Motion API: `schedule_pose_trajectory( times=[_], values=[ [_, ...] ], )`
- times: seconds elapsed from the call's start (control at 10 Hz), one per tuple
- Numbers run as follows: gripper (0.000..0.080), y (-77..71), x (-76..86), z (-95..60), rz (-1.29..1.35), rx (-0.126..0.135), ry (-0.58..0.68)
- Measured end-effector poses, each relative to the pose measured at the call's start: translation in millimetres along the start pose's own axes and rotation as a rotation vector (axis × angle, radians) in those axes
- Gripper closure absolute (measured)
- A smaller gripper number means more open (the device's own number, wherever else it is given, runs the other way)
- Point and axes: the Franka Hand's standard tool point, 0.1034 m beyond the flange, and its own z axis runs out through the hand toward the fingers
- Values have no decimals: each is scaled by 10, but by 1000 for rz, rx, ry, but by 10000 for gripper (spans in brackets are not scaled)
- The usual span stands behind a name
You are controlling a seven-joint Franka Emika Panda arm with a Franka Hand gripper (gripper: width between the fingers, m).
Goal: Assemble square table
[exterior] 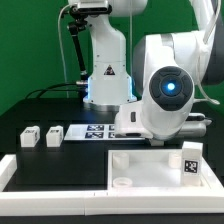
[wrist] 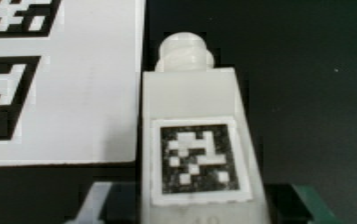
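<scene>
In the wrist view a white block leg [wrist: 193,140] with a black-and-white tag and a rounded peg end lies on the black table. It sits between my gripper's [wrist: 200,208] two fingers [wrist: 111,205], and the gripper is closed on it. In the exterior view the arm's wrist hides the gripper and this leg. The square tabletop [exterior: 150,166] lies at the front. Another tagged leg [exterior: 190,160] stands at its end on the exterior view's right. Two more legs [exterior: 30,137] [exterior: 54,133] lie on the exterior view's left.
The marker board [exterior: 95,131] lies flat just beside the leg between my fingers and also shows in the wrist view [wrist: 42,90]. White border rails [exterior: 50,178] run along the front and the exterior view's left. The arm's base [exterior: 105,75] stands behind.
</scene>
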Motion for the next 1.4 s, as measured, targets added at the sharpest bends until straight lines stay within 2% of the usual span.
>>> schedule_pose_trajectory(
  times=[0.4, 0.5, 0.8, 0.9, 1.0, 1.1, 1.4],
  values=[
    [509, 14, 2, -5, 2, 3, 0],
    [509, 38, -23, -62, -5, 9, -7],
    [509, 157, -323, -779, -52, 57, 50],
    [509, 225, -521, -992, -81, 60, 57],
    [508, 232, -632, -1118, -85, 68, 94],
    [508, 228, -565, -1132, -84, 70, 181],
    [508, 258, -523, -1199, -79, 74, 405]
  ],
)
